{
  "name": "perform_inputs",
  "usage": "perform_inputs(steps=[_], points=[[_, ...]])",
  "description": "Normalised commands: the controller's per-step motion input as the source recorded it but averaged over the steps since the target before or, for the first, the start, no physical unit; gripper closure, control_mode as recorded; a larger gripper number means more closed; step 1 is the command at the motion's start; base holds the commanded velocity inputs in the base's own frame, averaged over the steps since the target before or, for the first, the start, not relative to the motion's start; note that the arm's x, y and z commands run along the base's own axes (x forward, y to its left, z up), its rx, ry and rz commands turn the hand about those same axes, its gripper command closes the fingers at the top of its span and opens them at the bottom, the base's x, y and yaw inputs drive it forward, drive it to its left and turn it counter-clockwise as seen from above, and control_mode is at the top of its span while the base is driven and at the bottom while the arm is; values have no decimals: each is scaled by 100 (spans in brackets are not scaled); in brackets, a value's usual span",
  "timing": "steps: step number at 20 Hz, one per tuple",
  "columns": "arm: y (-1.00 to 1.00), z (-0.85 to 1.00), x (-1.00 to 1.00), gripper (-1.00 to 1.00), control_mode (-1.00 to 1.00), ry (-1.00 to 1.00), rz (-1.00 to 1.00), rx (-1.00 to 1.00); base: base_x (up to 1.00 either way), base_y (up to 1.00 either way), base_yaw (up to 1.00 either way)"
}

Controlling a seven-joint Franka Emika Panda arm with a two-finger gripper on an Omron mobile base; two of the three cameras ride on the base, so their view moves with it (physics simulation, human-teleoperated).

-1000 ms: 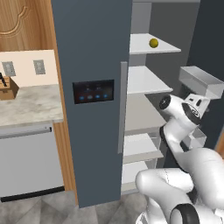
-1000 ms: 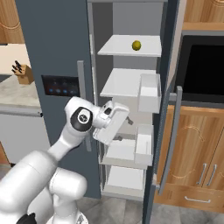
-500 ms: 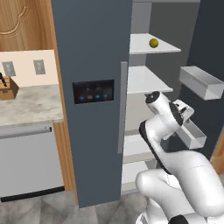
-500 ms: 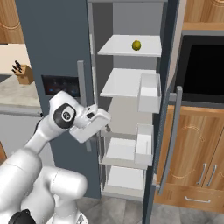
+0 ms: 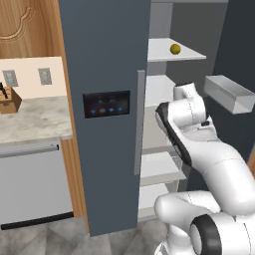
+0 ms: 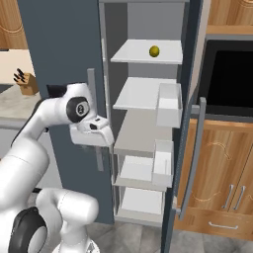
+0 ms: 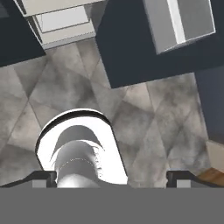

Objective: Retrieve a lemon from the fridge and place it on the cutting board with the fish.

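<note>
The lemon (image 5: 175, 49) (image 6: 154, 51) lies alone on the top white shelf of the fridge (image 5: 104, 64) (image 6: 54, 44), whose right door stands open. My arm is folded in front of the open compartment, well below the lemon. The gripper (image 6: 93, 139) (image 7: 111, 176) hangs beside the shut left door and points down at the tiled floor. It is open, fingertips (image 7: 43, 176) far apart and nothing between them. The cutting board and the fish are out of view.
White bins (image 5: 229, 92) (image 6: 169, 99) hang on the open door to the right. Left of the fridge are a stone counter (image 5: 35, 117) with a knife block (image 5: 9, 99) (image 6: 27, 81) and a silver dishwasher (image 5: 30, 184). A black oven (image 6: 230, 74) and wooden cabinets (image 6: 222, 168) stand on the right.
The arm has swung left, from the open door's bins across the fridge opening towards the shut door. The gripper has stayed open and the lemon has not moved.
</note>
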Motion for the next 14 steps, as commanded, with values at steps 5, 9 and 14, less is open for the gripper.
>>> perform_inputs(steps=[5, 9, 14], points=[[34, 2, -38, -100, -100, -2, -32, 48, 0, 0, 0], [1, 0, -14, -100, -100, -17, -6, 2, 0, 0, 0], [-2, 4, -14, -100, -100, -16, 20, -24, 0, 0, 0]])
